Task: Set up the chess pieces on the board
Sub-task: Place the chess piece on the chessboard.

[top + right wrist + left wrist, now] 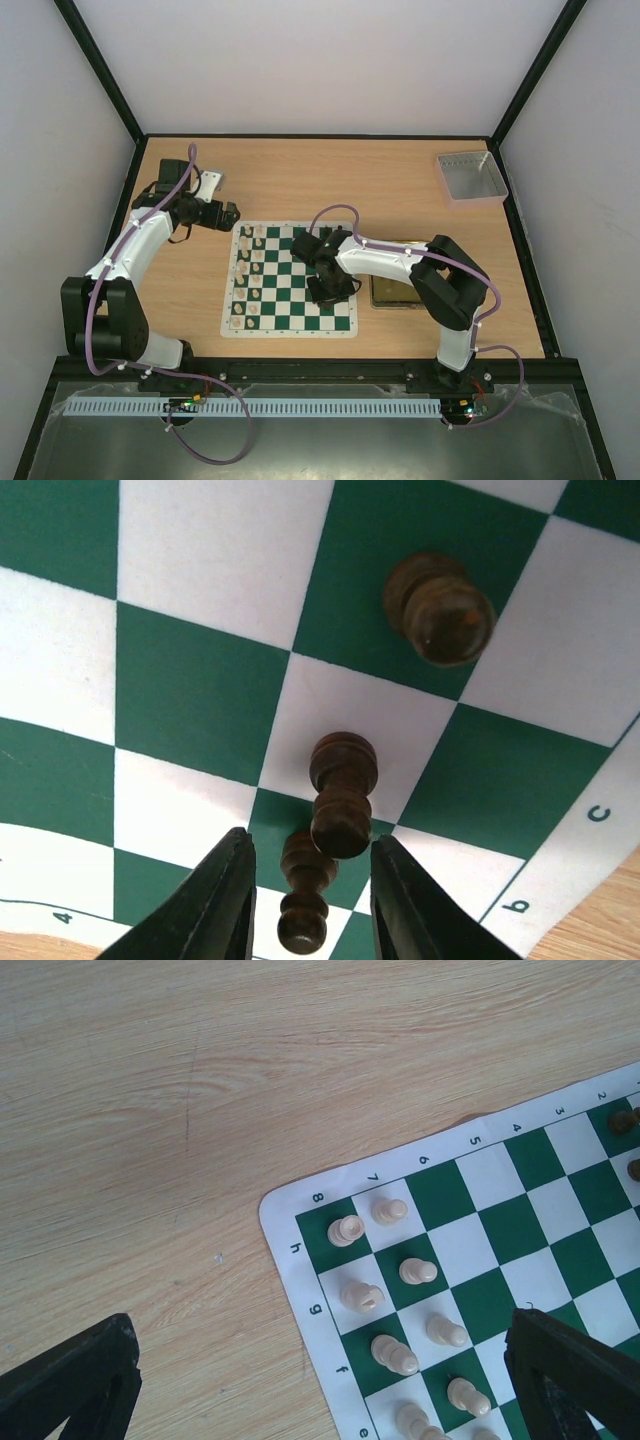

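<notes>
The board [300, 300] lies flat in the middle of the table. Cream chess pieces [247, 275] fill its two left columns, and the left wrist view shows them upright [418, 1271] near the corner, with dark pieces [622, 1120] at the far side. My left gripper [232, 213] hangs open and holds nothing beside the board's far left corner [320, 1360]. My right gripper [325, 290] is low over the board's right part. Its jaws stand open [312, 842] around a dark pawn [343, 790] with gaps on both sides. A second dark pawn [305, 900] stands just behind, and another dark piece [440, 605] is one square off.
A gold tin [395, 292] sits right of the board, partly under the right arm. A grey tray [470, 177] rests at the far right corner. Black frame posts edge the table.
</notes>
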Robot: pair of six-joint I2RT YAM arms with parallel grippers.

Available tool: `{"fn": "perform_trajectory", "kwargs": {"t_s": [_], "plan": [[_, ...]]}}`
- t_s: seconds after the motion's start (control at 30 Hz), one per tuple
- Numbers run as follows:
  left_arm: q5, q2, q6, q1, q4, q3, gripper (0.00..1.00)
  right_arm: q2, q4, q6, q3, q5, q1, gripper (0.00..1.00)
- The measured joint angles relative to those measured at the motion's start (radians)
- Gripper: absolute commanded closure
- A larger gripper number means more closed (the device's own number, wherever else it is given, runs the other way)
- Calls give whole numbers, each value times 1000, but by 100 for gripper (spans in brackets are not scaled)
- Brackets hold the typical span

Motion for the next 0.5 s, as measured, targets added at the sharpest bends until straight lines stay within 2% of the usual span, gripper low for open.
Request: {"fn": "perform_trajectory", "kwargs": {"t_s": [0.13, 0.5], "plan": [[7, 0, 1, 0, -1, 0, 1, 0, 0, -8, 0, -5, 0, 59], [45, 1, 16, 0, -31, 15, 1, -65, -17, -40, -1, -1, 0, 59]]}}
